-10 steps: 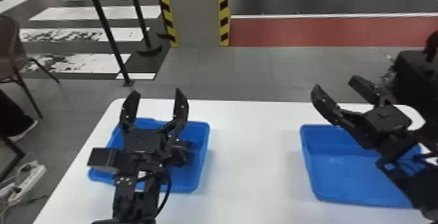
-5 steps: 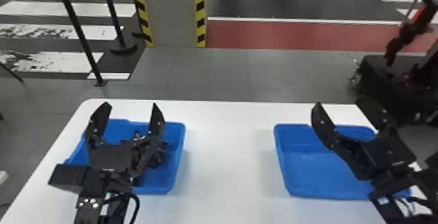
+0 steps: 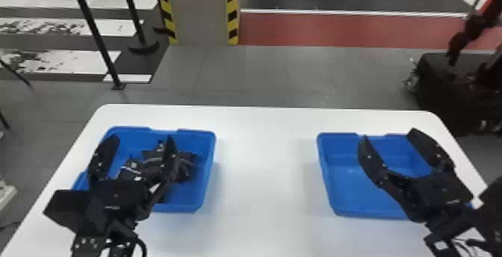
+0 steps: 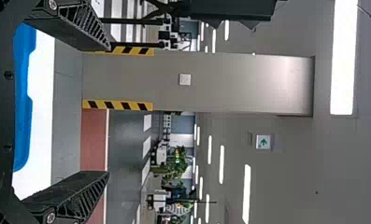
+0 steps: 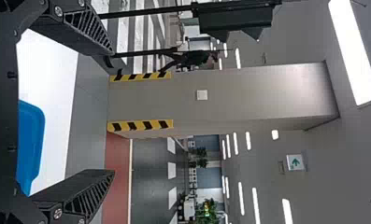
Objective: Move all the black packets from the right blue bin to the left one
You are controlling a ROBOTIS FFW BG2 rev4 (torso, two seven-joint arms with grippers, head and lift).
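Both the left gripper (image 3: pixel 142 137) and the right gripper (image 3: pixel 388 135) are easing back toward the near side of the surface (image 3: pixel 261 163), their fingers (image 4: pixel 75 193) staying apart with nothing between them. Every black packet (image 3: pixel 149 166) I'm spotting is lying in the left bin (image 3: pixel 209 159). While the right gripper is hanging over the right bin (image 3: pixel 358 194), the transfer is looking finished, the withdrawal probably signalling its end.

In the head view, a pillar (image 3: pixel 201 9) stands at eleven o'clock; black poles (image 3: pixel 95 31) at ten; a red floor band (image 3: pixel 336 31) from twelve to two; a dark bulky object (image 3: pixel 437 84) near three.
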